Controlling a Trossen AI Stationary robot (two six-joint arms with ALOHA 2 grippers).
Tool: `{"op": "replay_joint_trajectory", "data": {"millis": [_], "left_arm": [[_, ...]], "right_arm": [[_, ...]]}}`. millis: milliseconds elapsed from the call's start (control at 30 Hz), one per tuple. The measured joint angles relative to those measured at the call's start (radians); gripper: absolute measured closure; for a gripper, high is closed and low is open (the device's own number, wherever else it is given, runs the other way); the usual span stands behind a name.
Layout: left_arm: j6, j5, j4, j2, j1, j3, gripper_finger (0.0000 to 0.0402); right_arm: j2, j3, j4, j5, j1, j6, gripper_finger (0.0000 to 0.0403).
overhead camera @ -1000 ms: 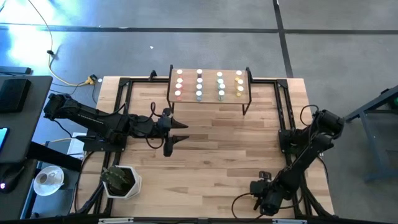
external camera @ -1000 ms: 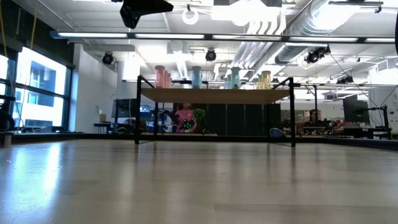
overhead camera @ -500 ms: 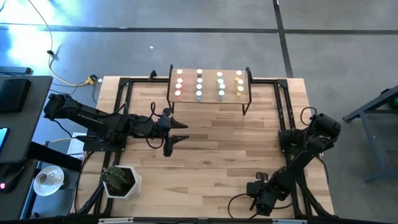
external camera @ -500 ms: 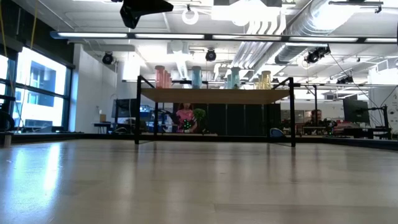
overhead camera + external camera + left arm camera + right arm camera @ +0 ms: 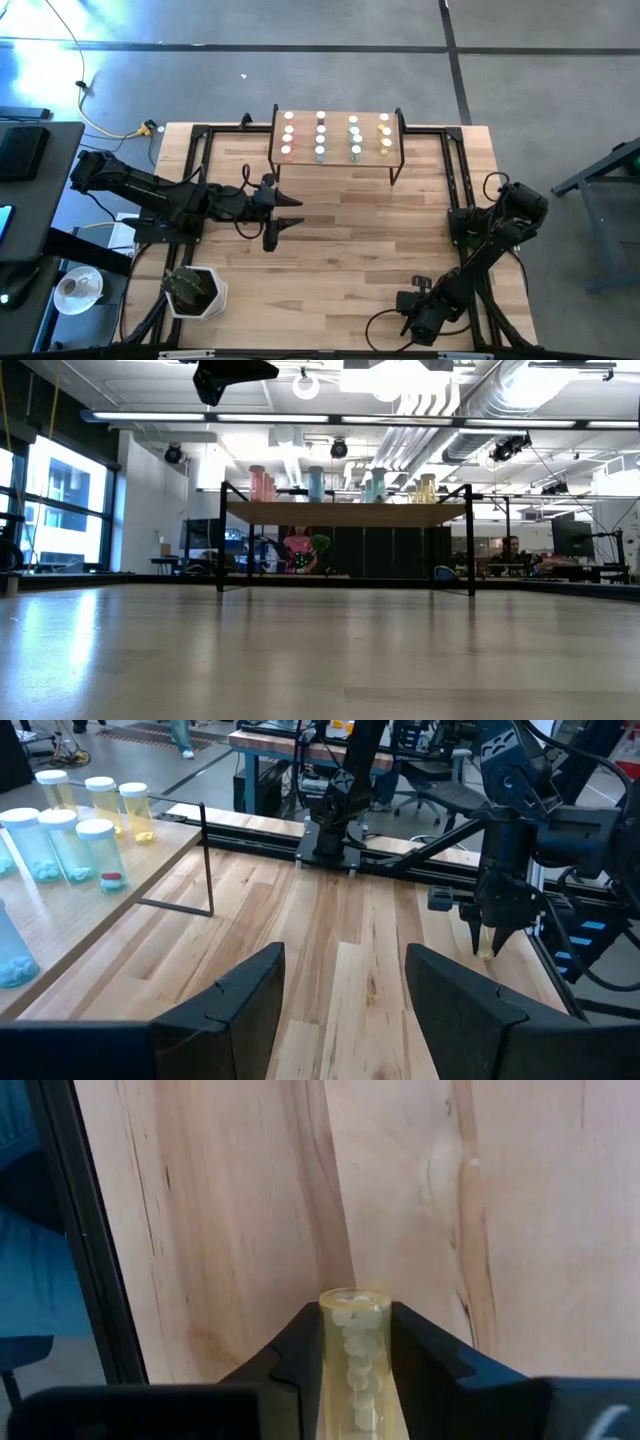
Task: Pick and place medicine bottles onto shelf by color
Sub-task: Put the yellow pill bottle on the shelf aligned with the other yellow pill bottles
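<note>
Gripping a yellow bottle [image 5: 354,1370] between the two dark fingers [image 5: 300,1355] of my right claw [image 5: 354,1342], I have it clamped at the near right part of the surface [image 5: 340,240], close to the black rail that runs along the edge. From my right wrist, the bottle's clear yellow body shows pale pills inside, and it lies lengthwise between the fingers over the bare wood. My left wrist sees the same claw from across the surface, pointing down with the yellowish bottle at its tip.

My left claw [image 5: 345,985] hangs above the left middle of the surface, fingers apart with nothing between them and plain wood in the gap. In the high view it sits just in front of the shelf's left end.

On the far side stands the shelf [image 5: 336,160], a light board on thin black legs. The other medicine bottles [image 5: 336,137] stand upright on it in four columns, white caps up: pinkish at the left, then blue, green, and yellow at the right. The low view shows them from the side, pink, blue, green and yellow in a line on top of the board.

A white pot [image 5: 195,291] with a dark plant sits at the near left corner.
</note>
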State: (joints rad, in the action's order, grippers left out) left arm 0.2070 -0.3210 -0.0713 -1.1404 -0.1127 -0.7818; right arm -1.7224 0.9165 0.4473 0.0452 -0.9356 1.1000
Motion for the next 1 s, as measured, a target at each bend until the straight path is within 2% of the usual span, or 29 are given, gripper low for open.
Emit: {"op": "replay_joint_trajectory", "data": {"millis": [367,733,1000], "left_arm": [[0.003,0.0,0.0,0.0,0.0,0.0,0.0202],[0.002,0.004,0.0,0.0,0.0,0.0,0.0202],[0.0,0.004,0.0,0.0,0.0,0.0,0.0202]], "right_arm": [[0.007,-0.003,-0.016,0.019,0.0,0.026,0.0319],[0.105,-0.003,-0.109,0.263,0.002,0.021,0.0318],[0.201,-0.003,-0.205,0.429,0.059,-0.04,0.0318]]}}
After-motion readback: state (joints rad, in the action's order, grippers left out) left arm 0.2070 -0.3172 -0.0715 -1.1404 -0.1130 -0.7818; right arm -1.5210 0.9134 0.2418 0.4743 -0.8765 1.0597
